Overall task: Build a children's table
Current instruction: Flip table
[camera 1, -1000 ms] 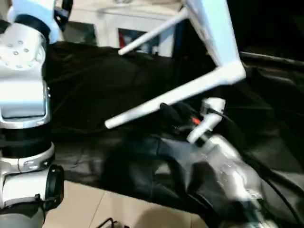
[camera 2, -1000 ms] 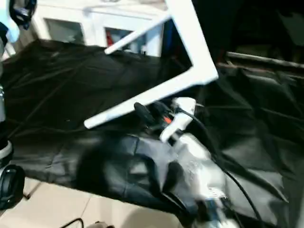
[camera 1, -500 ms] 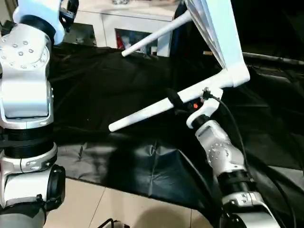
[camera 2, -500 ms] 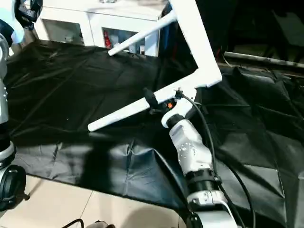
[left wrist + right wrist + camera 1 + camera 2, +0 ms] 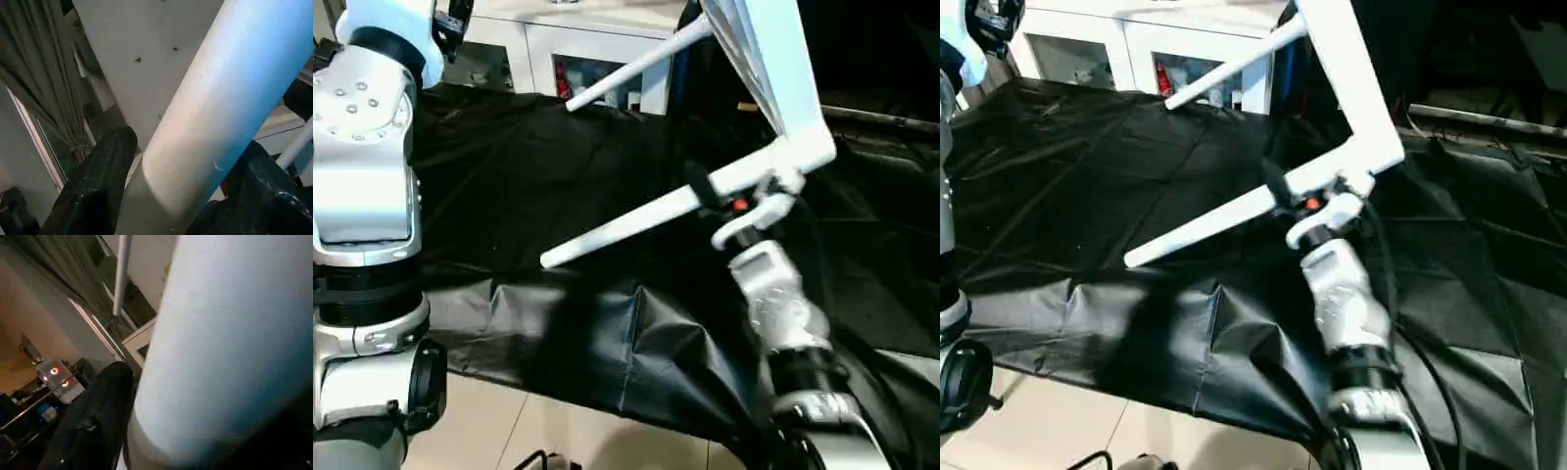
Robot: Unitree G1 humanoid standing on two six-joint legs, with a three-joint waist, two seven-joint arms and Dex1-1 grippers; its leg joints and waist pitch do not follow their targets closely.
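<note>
Item: children's table (image 5: 773, 69), tilted over black counter (image 5: 509, 186). My R claw (image 5: 710, 191) grasping 7-o'clock leg (image 5: 626, 223); L claw (image 5: 176, 196) clenched on another. I'd keep leg square to socket.

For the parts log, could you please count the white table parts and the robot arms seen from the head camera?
Tabletop: 1
Table legs: 2
Robot arms: 2
Total: 5

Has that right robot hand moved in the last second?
Yes. The right gripper has climbed from just under the lower table leg onto it, closer to the tabletop's corner, its black fingers now around the leg.
</note>
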